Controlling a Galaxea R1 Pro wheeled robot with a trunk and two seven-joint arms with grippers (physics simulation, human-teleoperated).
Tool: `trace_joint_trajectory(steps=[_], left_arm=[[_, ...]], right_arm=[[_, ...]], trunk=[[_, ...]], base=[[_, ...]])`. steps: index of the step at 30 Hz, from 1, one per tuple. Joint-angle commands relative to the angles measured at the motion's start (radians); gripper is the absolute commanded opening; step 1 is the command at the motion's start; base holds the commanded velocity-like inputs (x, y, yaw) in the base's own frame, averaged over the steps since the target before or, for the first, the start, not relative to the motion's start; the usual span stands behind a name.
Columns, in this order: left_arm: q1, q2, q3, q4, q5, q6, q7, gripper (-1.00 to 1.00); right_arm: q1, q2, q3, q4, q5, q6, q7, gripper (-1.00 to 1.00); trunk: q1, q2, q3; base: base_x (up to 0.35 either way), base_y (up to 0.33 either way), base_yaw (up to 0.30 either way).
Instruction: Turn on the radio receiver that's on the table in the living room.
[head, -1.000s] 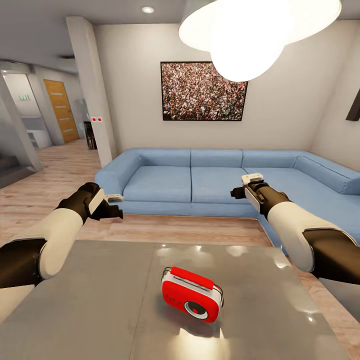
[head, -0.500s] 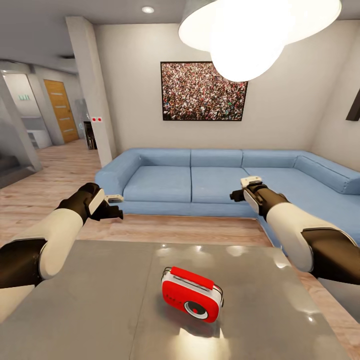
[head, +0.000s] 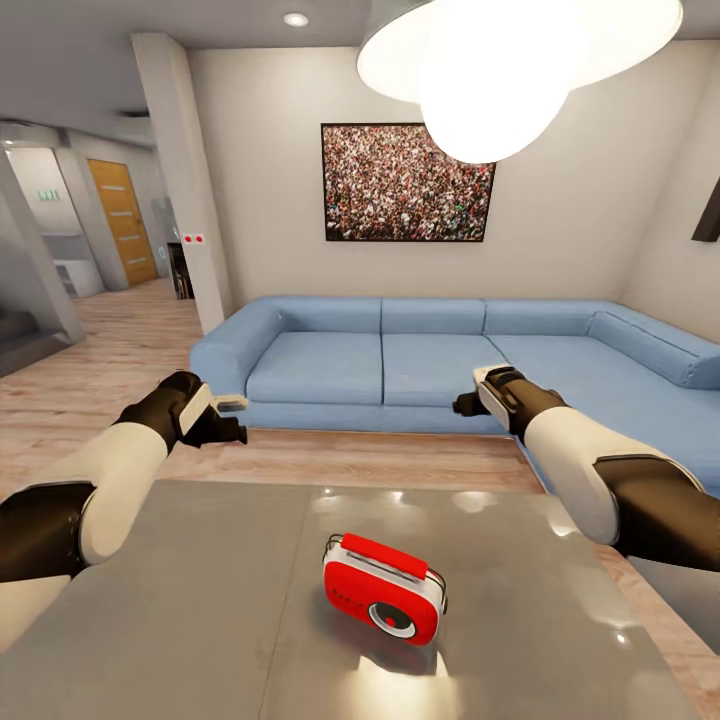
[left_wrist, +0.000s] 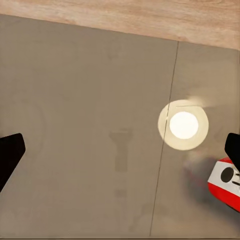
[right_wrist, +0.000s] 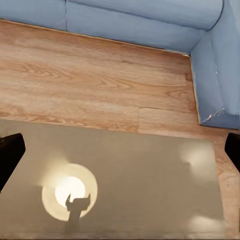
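Observation:
The radio receiver, red with white trim and a red-centred dial, stands on the glossy grey table, right of the seam between its two panels. My left gripper hovers above the table's far left edge, well away from the radio. Held above the far right edge, my right gripper is also apart from it. In the left wrist view the left gripper is open over the bare table top, with a corner of the radio beside one fingertip. The right gripper is open over the table edge.
A blue L-shaped sofa runs behind the table and along the right wall, with a strip of wood floor between. A big white pendant lamp hangs overhead. A framed crowd picture is on the wall. A hallway opens at the left.
My right arm has sunk a little and moved slightly left. My left arm has dropped a touch. The radio has not moved.

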Motion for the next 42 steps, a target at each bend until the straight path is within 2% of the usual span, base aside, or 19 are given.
trace_joint_trajectory(steps=[1,9,11,12,14,19,29,35,42], left_arm=[[0.002,0.000,0.000,0.000,0.000,0.000,0.000,1.00],[0.020,-0.001,0.000,0.001,0.000,0.000,0.000,1.00],[0.021,-0.001,0.000,0.002,0.000,0.000,0.000,1.00],[0.022,-0.001,0.000,0.014,0.000,0.000,-0.001,1.00],[0.022,-0.001,0.000,0.021,0.000,0.000,-0.001,1.00],[0.031,-0.001,0.000,0.025,0.000,0.000,-0.002,1.00],[0.036,-0.007,0.000,0.026,0.000,0.000,-0.002,1.00],[0.036,-0.007,0.000,0.026,0.000,0.000,-0.003,1.00],[0.036,-0.007,0.000,0.026,0.000,0.000,-0.003,1.00]], right_arm=[[0.000,0.000,0.000,0.000,0.000,0.004,0.000,1.00],[0.000,0.010,0.000,0.000,-0.024,0.076,0.004,1.00],[0.000,0.024,0.000,0.000,-0.031,0.082,0.004,1.00],[0.000,0.045,0.001,0.002,-0.035,0.085,0.004,1.00],[0.000,0.063,0.001,0.003,-0.036,0.086,0.004,1.00],[0.000,0.081,0.001,0.009,-0.041,0.086,0.005,1.00],[0.000,0.085,0.001,0.036,-0.048,0.088,0.007,1.00],[0.000,0.085,0.001,0.057,-0.119,0.088,0.006,1.00],[0.000,0.084,0.001,0.061,-0.132,0.088,0.006,1.00]], trunk=[[0.000,0.000,0.000],[0.000,0.000,0.000],[0.000,0.000,0.000],[0.000,0.000,0.000],[0.000,0.000,0.000],[0.000,0.000,0.000],[0.000,0.000,0.000],[0.000,0.000,0.000],[0.000,0.000,0.000]], base=[[0.000,0.000,0.000],[0.000,0.000,0.000],[0.000,0.000,0.000],[0.000,0.000,0.000],[0.000,0.000,0.000],[0.000,0.000,0.000],[0.000,0.000,0.000],[0.000,0.000,0.000],[0.000,0.000,0.000]])
